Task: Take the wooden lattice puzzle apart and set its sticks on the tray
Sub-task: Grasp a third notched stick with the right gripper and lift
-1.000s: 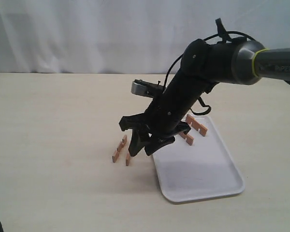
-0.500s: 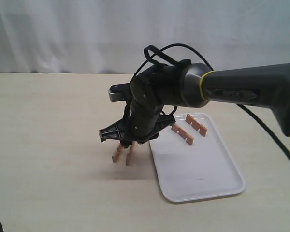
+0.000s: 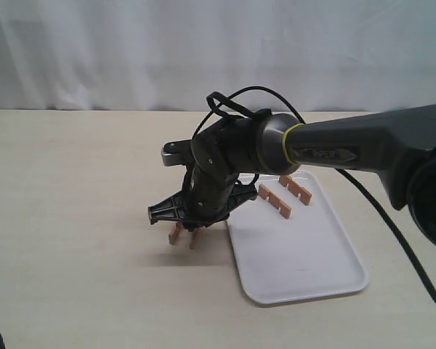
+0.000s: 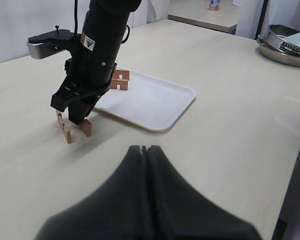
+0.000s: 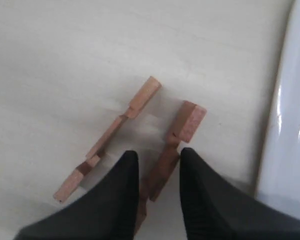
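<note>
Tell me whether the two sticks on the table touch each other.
Apart. The right wrist view shows bare table between the stick that the right gripper straddles and the other stick, as far as they show.

Stick between fingers: bare wood, matt, fine grain. Fingers: black plastic, matt, smooth. Tray beside fingers: white plastic, glossy, smooth. Table under fingers: pale, matt, faint grain.

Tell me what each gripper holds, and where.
Right gripper straddles one stick around its middle, on the table; a firm hold cannot be told. Left gripper is shut, empty.
</note>
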{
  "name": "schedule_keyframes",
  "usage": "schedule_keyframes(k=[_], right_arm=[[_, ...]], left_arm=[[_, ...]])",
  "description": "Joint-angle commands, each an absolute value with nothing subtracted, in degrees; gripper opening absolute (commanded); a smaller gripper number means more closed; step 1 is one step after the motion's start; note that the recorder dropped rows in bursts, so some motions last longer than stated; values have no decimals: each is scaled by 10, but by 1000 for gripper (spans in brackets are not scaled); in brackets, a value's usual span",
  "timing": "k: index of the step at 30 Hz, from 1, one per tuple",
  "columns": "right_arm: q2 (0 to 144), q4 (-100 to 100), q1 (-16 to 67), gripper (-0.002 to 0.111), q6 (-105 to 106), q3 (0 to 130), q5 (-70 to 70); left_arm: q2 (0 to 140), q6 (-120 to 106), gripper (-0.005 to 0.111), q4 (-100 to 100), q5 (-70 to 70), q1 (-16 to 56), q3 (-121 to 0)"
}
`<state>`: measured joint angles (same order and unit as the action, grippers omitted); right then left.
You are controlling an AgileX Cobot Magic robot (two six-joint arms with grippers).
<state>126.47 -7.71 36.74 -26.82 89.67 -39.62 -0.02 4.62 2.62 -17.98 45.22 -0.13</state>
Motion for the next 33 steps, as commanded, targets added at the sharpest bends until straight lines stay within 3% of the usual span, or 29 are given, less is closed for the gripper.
schedule_keyframes(k=[1,7,20,28,31,33], right_arm=[[1264,-84,368,17,-272,899,-405],[1264,-86,368,5,-272,899,-438],[1202,-180,368,5,-274,899,-567],[1208,-137,368,5,-237,899,-564],[1214,-76,368,9,-174,899,-553],[1221,-45,368,18,-152,899,-535]], left_arm=[[0,48,0,24,-177,454,0],[0,48,0,24,-177,454,0],[0,48,0,24,-177,454,0],[0,48,0,24,-177,454,0],[0,48,0,24,-177,454,0],[0,48,0,24,-177,454,0]])
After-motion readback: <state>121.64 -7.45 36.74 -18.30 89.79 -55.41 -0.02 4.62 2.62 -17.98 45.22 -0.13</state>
